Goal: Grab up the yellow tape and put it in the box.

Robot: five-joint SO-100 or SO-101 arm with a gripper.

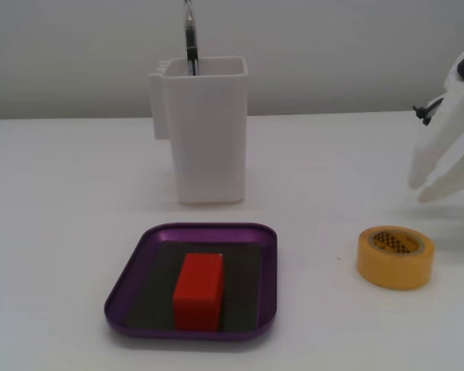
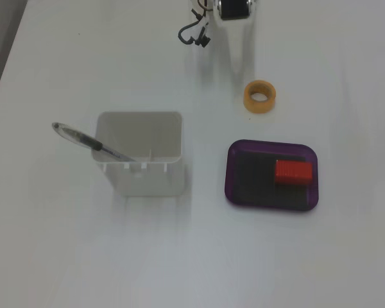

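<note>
The yellow tape [image 1: 394, 256] lies flat on the white table, right of the box in a fixed view; it also shows from above [image 2: 260, 96]. The box [image 1: 127, 272] is a shallow purple tray with a dark floor, and it shows from above too [image 2: 231, 174]. My white gripper [image 1: 420, 190] hangs at the right edge, behind and slightly right of the tape. It is above the table, shut and empty, and apart from the tape. From above, only the arm's dark motor [image 2: 231, 8] is clear; the white fingers blend into the table.
A red block [image 1: 199, 290] lies in the tray, also seen from above [image 2: 293, 172]. A tall white container [image 1: 205, 131] holding a pen [image 1: 190, 39] stands behind the tray. A black cable [image 2: 194, 32] loops near the arm's base.
</note>
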